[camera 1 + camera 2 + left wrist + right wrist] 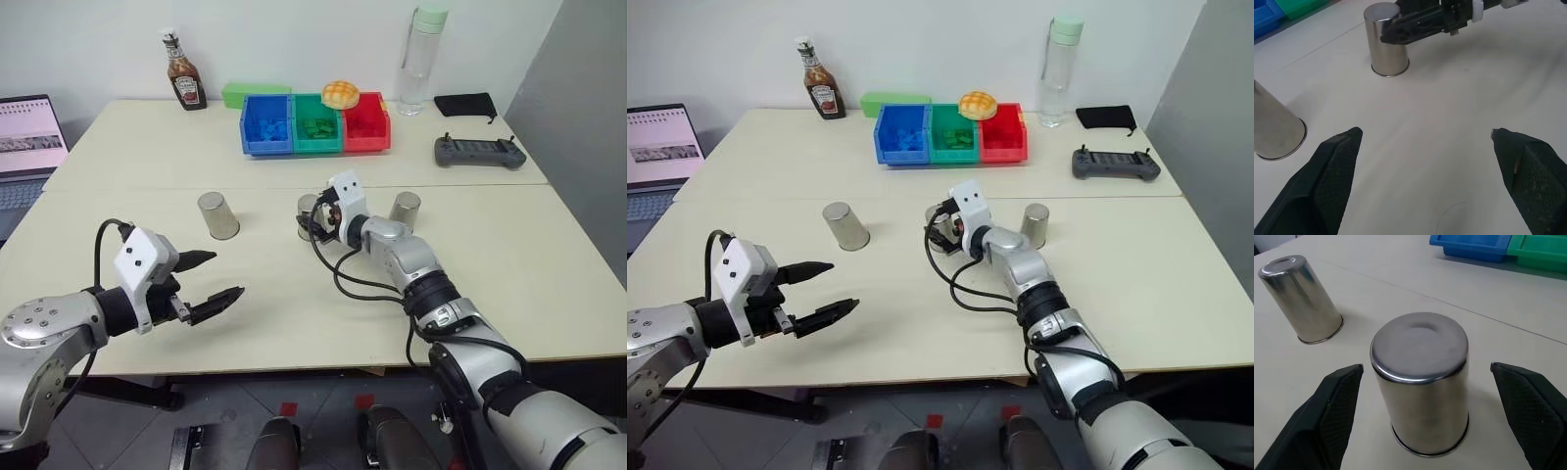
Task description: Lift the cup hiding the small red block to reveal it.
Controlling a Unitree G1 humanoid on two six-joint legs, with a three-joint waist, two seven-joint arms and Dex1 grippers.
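Observation:
Three look-alike silvery cups stand upside down in a row on the table: a left cup (217, 215), a middle cup (1420, 387) and a right cup (405, 211). My right gripper (1426, 366) is open, with one black finger on each side of the middle cup and not touching it. Nearer the front edge on the left, my left gripper (227, 274) hovers open with nothing between its fingers. In the left wrist view, the middle cup (1385, 44) stands just behind the right gripper's fingers (1415, 24). The small red block is hidden.
Blue (266, 124), green (317, 124) and red (365, 122) bins sit at the back with a bun (339, 93) on them. Also at the back are a sauce bottle (184, 83), a water bottle (421, 59) and a controller (478, 152). A laptop (27, 137) is at the left.

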